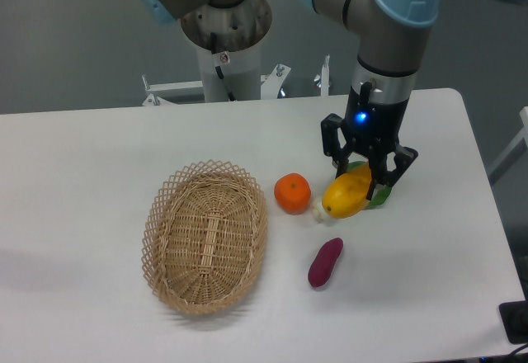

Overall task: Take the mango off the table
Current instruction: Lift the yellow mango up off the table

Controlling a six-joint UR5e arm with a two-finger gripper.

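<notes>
The mango (345, 198), yellow shading to orange at its upper end, sits tilted between the black fingers of my gripper (364, 180), which is shut on that upper end. It is right of centre over the white table (91, 157). Whether its lower yellow end touches the tabletop I cannot tell. The arm comes down from above onto the gripper, with a blue light lit on the wrist.
A round orange tangerine (292, 193) lies just left of the mango. A dark purple sweet potato (325, 261) lies below it toward the front. An oval wicker basket (206, 235) stands to the left. A small green thing (379, 200) shows behind the mango and a small pale thing (318, 210) at its lower end.
</notes>
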